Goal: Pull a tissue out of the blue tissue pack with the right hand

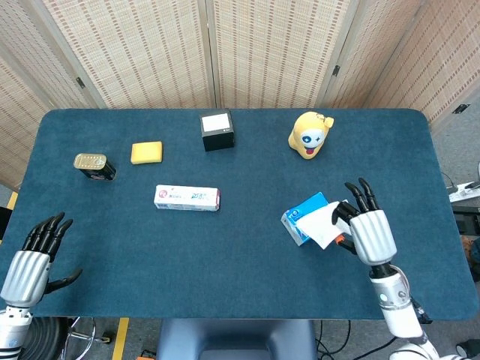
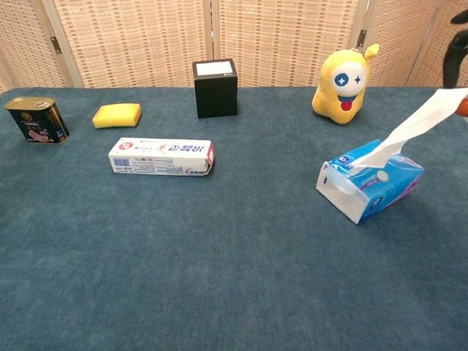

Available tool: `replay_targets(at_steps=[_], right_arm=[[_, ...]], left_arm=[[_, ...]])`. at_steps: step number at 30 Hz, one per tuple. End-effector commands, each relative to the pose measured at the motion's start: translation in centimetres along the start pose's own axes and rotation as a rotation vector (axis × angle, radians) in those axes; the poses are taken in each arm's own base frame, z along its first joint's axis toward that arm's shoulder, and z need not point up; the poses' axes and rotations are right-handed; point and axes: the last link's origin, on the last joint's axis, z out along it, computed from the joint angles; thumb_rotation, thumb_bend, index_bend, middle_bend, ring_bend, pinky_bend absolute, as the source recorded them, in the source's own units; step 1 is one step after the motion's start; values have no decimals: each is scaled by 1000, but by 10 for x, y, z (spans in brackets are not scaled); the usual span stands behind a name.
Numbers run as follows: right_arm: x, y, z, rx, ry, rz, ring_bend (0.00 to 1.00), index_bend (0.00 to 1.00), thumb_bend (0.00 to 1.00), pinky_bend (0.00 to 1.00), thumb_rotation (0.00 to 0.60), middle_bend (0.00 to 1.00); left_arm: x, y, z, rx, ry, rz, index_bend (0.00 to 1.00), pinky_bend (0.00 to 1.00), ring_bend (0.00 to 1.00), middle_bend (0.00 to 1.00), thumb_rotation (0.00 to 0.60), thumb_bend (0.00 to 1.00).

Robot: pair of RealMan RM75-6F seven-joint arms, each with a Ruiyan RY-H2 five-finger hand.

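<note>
Most of the pull: done, by my reading; I have the tissue drawn up and out to a long slanted strip, but its lower end is still in the slot of the pack.
What is left: lift a little farther until the tail slips free of the pack, then the task is finished.
Right hand: my right hand is raised above the surface just to the right of the pack, pinching the upper end of the tissue; in the chest view only a dark fingertip and an orange tip show at the right edge, so I judge the grip mainly from the head view.
Left hand: my left hand sits at the near left edge of the surface, holding nothing, fingers apart.
Pack position: it lies on the right half of the surface, in front of the yellow toy and well apart from it, resting flat as far as I can tell.
Risk as I judge it: the light pack could ride up with the tissue, since nothing is holding it down.
Other things: toothpaste box, sponge, tin and black box lie well clear to the left.
</note>
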Motion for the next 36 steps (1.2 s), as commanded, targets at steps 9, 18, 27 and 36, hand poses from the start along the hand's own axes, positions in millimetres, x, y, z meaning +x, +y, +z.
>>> replay_targets(at_steps=[9,18,27,36], right_arm=[[15,7,-83,83,-9,50,132,712,376,52,600,529],[-13,22,-101,31,-126,15,133,712,374,52,600,523],[-18,29,-102,5,-178,-15,123,706,363,52,600,460],[-12,32,-109,-11,-238,-47,0,1,222,0,600,2]], left_arm=[[0,1,-1,1,2,5,0,142,0,0,600,222],[1,0,-1,6,8,3,0,142,0,0,600,222],[1,-1,0,9,9,1,0,143,0,0,600,222],[2,-2,0,8,10,1,0,142,0,0,600,222]])
